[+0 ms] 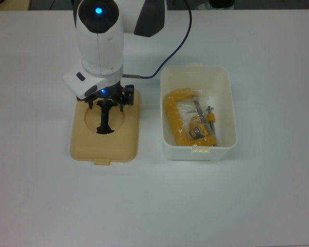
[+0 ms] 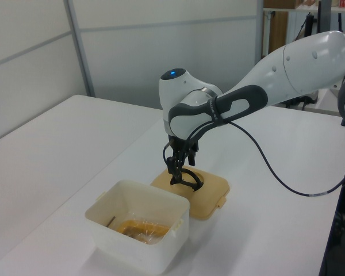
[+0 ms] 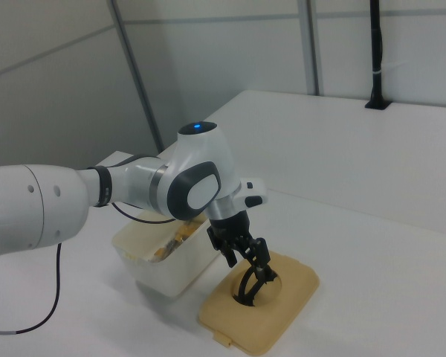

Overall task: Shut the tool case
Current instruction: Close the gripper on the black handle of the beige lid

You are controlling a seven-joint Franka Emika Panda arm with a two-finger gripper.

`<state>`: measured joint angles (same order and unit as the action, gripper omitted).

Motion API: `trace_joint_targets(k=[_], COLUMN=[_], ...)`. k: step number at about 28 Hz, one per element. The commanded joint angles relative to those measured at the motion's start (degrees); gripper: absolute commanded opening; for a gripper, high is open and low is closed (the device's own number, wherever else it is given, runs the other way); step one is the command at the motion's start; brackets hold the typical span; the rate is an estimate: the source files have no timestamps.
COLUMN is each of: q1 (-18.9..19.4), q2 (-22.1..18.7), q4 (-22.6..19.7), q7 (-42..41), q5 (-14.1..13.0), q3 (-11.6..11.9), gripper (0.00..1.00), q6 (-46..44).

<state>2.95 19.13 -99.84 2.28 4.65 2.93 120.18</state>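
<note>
Claw (image 2: 175,170) fingers sit low at the black handle (image 1: 104,117) of the tan lid (image 1: 106,148), straddling its top end, and they look spread, not yet pinching it. So the step in hand seems to be taking hold of the lid. It lies flat on the table (image 1: 278,195), just beside the open white tub (image 1: 196,152) on the top view's left, with a yellow clamp (image 1: 179,121) inside the tub. Next calls for pressing onto the handle, lifting, and carrying the lid squarely over the tub's rim.
</note>
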Motion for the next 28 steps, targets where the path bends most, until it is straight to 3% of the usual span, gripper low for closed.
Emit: trace_joint_targets(k=[1, 7, 10, 22, 28], q1=[-0.58, -0.75, -1.28, -2.25, -3.12], q2=[-0.85, -0.50, -0.32, -0.50, -3.56], q4=[-2.12, -2.12, -2.03, -1.50, -0.62], q7=[1.41, 1.41, 1.41, 1.76, 0.97], q5=[-0.25, -0.25, -0.17, -0.16, -0.43], q3=[-0.11, -0.11, -0.20, -1.43, -1.52], gripper=[0.54, 0.11, 0.00, 0.00, 0.00], q6=[1.73, 1.73, 1.81, 1.73, -0.72])
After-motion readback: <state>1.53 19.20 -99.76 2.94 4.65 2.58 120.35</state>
